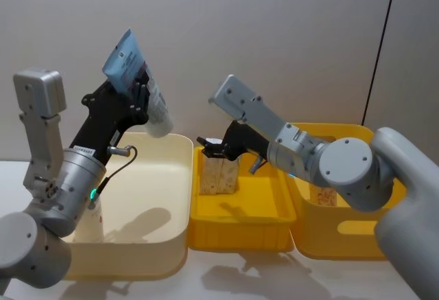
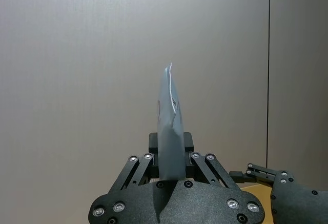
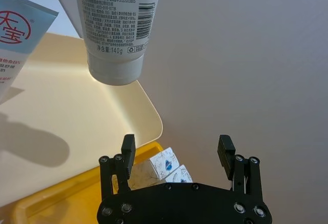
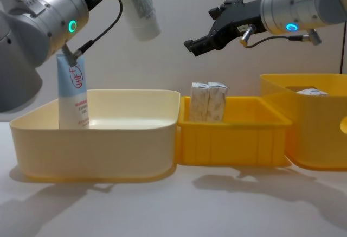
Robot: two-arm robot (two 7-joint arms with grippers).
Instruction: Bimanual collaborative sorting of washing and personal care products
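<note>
My left gripper (image 1: 135,88) is shut on a pale-blue tube (image 1: 137,80), held tilted with its white cap down over the cream bin (image 1: 175,197). The left wrist view shows that tube (image 2: 169,126) edge-on between the fingers. A second tube (image 4: 73,93) stands upright in the cream bin's left end. Two cream-white cartons (image 1: 219,175) stand upright in the small yellow bin (image 1: 240,228). My right gripper (image 1: 211,147) hangs open just above those cartons (image 3: 161,165), with nothing between its fingers; from the side this gripper (image 4: 198,44) sits well above them.
A taller yellow bin (image 4: 325,139) stands at the right with another carton (image 4: 312,91) inside. The three bins sit side by side on the white table (image 4: 173,204), with a plain wall behind and free table in front.
</note>
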